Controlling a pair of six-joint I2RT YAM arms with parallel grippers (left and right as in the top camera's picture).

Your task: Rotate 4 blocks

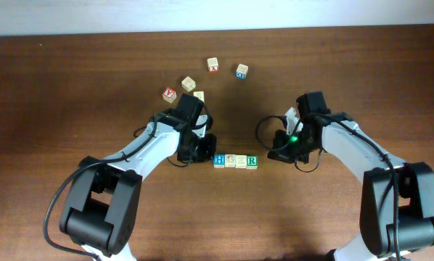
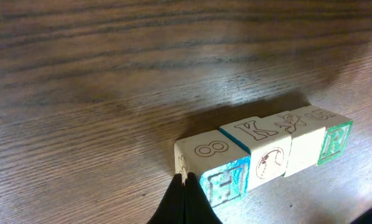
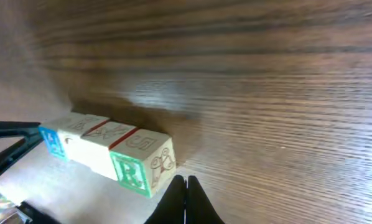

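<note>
— Since both arms are down low over the table (image 1: 72, 72), where do the four blocks lie?

— In one tight row near the middle of the table, side against side, running left to right between the two grippers. The H block (image 1: 219, 160), with its blue letter, is at the left end. The R block (image 1: 252, 161), with its green letter, is at the right end. The second block (image 1: 231, 160) and the third block (image 1: 241, 161), both faintly marked, sit between them.

— And the left gripper (image 2: 185, 186)?

— Its fingers are pinched together with nothing between them. The tips sit at the left end of the H block, at its near corner in the left wrist view, and seem to touch it. That block's far side shows an 8.

— The right gripper (image 3: 186, 186)?

— Clenched too, and empty. Its tips are just right of the R block. From overhead a narrow strip of bare wood shows between them.

— Anything else on the table?

— Five loose cubes on the far side, well apart from the row. A red-faced cube (image 1: 169, 94), a pale cube (image 1: 189, 84) and a half-hidden cube (image 1: 199, 96) lie just beyond the left arm. Farther off are a red-lettered cube (image 1: 213, 65) and, to its right, a blue-outlined cube (image 1: 242, 70).
</note>
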